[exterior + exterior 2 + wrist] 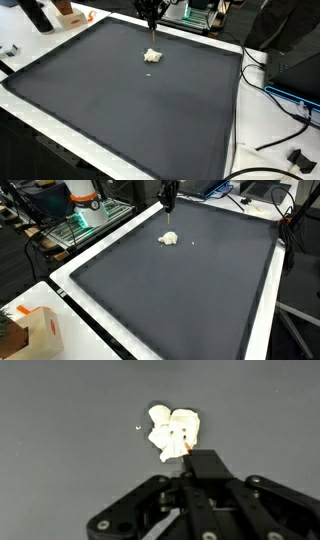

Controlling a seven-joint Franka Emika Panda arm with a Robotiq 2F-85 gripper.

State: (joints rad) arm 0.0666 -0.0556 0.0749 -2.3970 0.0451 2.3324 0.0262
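- At the far left of an exterior view, a pale beige box (pixel 68 13) stands on the white worktop (pixel 238 120), well apart from the rest.
- A dark mat (pixel 100 115) covers most of the worktop.
- Near the mat's far edge, about midway across, lies a white crumpled lump (pixel 152 55). A tiny crumb (pixel 151 72) sits near it, not touching.
- The end effector (pixel 152 20) hangs almost straight above the lump and off the mat in both exterior views.
- In the wrist view the lump (pixel 172 432) lies just ahead of the end effector (pixel 198 460), a little left of its centre line.
- Its fingers are drawn together. A small orange tip (pixel 187 451) shows at their front, overlapping the lump's near edge. I cannot tell what the tip belongs to, or whether it touches the lump.
- The lump is lobed and about as wide as it is long, with no clear long axis.
- At the right, cables (pixel 272 95) trail beside the worktop.
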